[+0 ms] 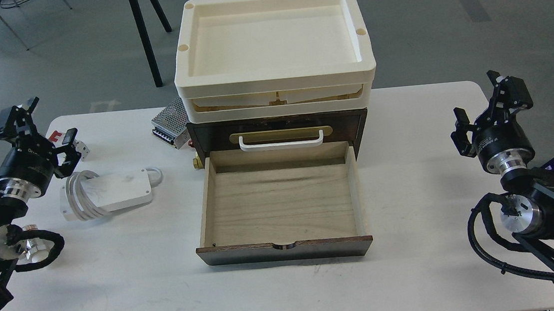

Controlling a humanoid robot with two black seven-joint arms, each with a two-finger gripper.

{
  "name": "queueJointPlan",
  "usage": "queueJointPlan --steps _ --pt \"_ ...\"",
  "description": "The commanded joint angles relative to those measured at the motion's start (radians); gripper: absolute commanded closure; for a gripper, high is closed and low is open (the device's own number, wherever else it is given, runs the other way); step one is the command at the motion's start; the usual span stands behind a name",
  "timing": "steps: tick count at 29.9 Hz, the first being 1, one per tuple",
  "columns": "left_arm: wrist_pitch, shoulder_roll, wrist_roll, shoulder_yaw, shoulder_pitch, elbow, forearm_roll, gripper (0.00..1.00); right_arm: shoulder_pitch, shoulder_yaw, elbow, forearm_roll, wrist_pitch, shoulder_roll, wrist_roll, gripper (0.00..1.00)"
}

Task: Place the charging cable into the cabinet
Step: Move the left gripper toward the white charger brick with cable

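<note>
The charging cable (114,189), a flat white brick with thick white cord coiled round its left end, lies on the white table left of the cabinet. The cabinet (277,125) is a dark brown box at the table's middle, with a white handle on a brass plate. Its lower drawer (281,200) of pale wood is pulled out toward me and holds nothing. Cream trays (273,50) are stacked on top. My left gripper (42,132) is open, just up and left of the cable, not touching it. At the far right, my right gripper (483,102) is open and holds nothing.
A perforated metal power-supply box (170,122) sits behind the cabinet's left corner. A small white-and-red part (61,138) lies partly hidden behind my left gripper's fingers. Black furniture legs (146,36) stand on the floor beyond the table.
</note>
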Motion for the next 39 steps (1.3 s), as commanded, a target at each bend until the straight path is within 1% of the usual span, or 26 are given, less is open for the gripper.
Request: queueJointPlan --steps 1,9,14,15,18,20,22,25,27,29,31,34,35,39 --pt "0.0 0.0 0.0 0.009 0.002 0.0 0.005 0.0 0.0 0.0 0.0 0.0 -0.001 0.0 0.0 0.01" --pt "0.0 0.007 0.0 -0.014 -0.004 0.006 -0.003 0.0 0.0 0.0 0.0 0.0 -0.001 0.0 0.0 0.01" --pt "0.0 0.075 0.0 0.001 -0.061 0.05 0.016 0.0 0.0 0.0 0.0 0.0 0.0 0.0 0.0 0.01" --pt "0.01 0.089 0.0 0.001 -0.058 0.057 0.029 0.0 0.0 0.0 0.0 0.0 -0.001 0.0 0.0 0.01" --pt "0.081 0.164 0.0 0.01 -0.065 0.066 0.101 0.0 0.0 0.0 0.0 0.0 -0.001 0.0 0.0 0.01" --pt "0.079 0.23 0.0 0.023 -0.082 0.061 0.179 0.0 0.0 0.0 0.0 0.0 0.0 0.0 0.0 0.01" --pt "0.079 0.26 0.0 0.047 -0.099 0.06 0.282 0.0 0.0 0.002 0.0 0.0 0.0 0.0 0.0 0.01" --pt "0.076 0.302 0.0 0.087 -0.165 0.06 0.489 0.01 0.001 0.002 0.0 0.0 0.0 0.0 0.0 0.01" --pt "0.053 0.333 0.0 0.115 -0.2 0.055 0.618 0.0 0.001 0.002 0.0 0.002 0.0 0.0 0.0 0.01" --pt "0.0 0.371 0.0 0.121 -0.243 0.043 0.698 0.0 0.001 0.002 0.002 0.002 0.0 0.0 0.0 0.01" --pt "0.0 0.4 0.0 0.122 -0.266 0.035 0.746 0.0 0.001 0.002 0.002 0.0 0.0 0.0 0.0 0.01" --pt "0.0 0.412 0.0 0.122 -0.283 0.035 0.868 0.01 0.001 0.002 0.002 0.0 0.0 0.0 0.0 0.01" --pt "0.015 0.411 0.0 0.122 -0.295 0.035 0.926 0.01 0.001 0.002 0.002 0.002 0.0 0.0 0.0 0.01" --pt "0.157 0.405 0.0 0.122 -0.308 0.032 1.205 0.01 0.001 0.002 0.002 0.002 0.0 0.0 0.0 0.01"
